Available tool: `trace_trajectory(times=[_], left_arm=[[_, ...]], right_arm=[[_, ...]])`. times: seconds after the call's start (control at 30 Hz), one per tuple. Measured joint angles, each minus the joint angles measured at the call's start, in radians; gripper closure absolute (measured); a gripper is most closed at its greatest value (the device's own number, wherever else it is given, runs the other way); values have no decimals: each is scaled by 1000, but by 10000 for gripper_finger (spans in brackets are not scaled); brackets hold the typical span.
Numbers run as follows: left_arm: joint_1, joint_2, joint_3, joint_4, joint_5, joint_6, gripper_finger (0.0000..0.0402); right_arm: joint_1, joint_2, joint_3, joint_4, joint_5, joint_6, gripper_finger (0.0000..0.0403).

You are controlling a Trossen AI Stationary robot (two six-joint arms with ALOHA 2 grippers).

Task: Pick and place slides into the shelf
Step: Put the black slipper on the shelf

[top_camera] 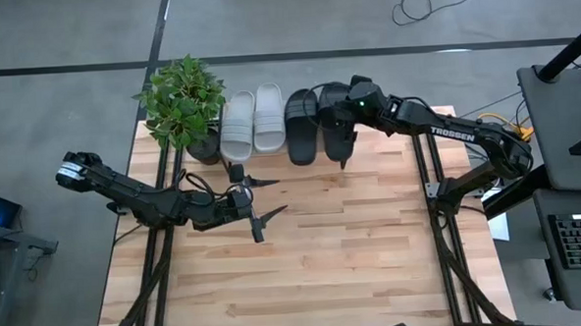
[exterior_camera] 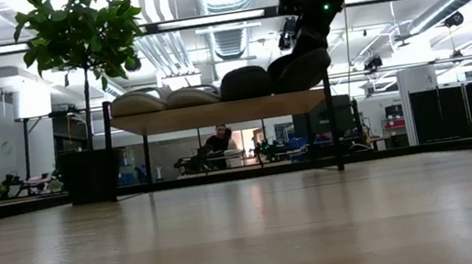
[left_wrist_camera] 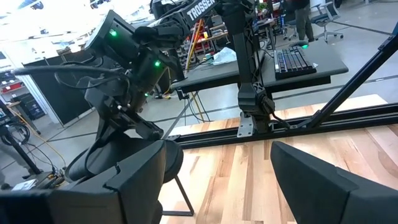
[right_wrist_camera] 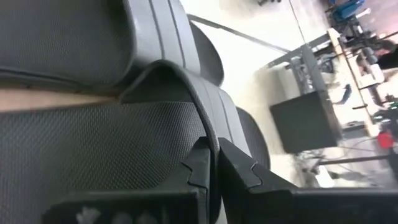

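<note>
Two light grey slides (top_camera: 251, 122) and one black slide (top_camera: 302, 126) lie side by side on the shelf (exterior_camera: 215, 114) at the table's far edge. A second black slide (top_camera: 333, 117) is at the shelf's right end, with my right gripper (right_wrist_camera: 214, 168) shut on it from above. In the low view this slide (exterior_camera: 301, 69) sits tilted, its underside on the shelf board. My left gripper (top_camera: 282, 195) hovers open over the middle of the table, pointing level toward the right, with nothing between its fingers (left_wrist_camera: 311, 180). My right gripper pinches the edge of the black slide's strap (right_wrist_camera: 208, 134) between its two fingers, one on the strap's inner side over the footbed and one on its outer face. The fingers slant down from the table's right. The slide is tilted, its underside on the shelf top.
A potted plant (top_camera: 183, 104) stands just left of the shelf, with its pot (exterior_camera: 89, 176) on the table. The wooden table (top_camera: 315, 270) stretches in front of the shelf. Black frame rails (top_camera: 436, 225) run along both table sides.
</note>
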Motion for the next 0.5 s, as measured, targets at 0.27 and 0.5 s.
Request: trace_trajectory(times=[0.27,0.5], left_arm=[[0,0,0,0,0,0,127],[0,0,0,0,0,0,127]], right_arm=[[1,0,2,13,-24,118,394],[1,0,2,13,-23,145,394]])
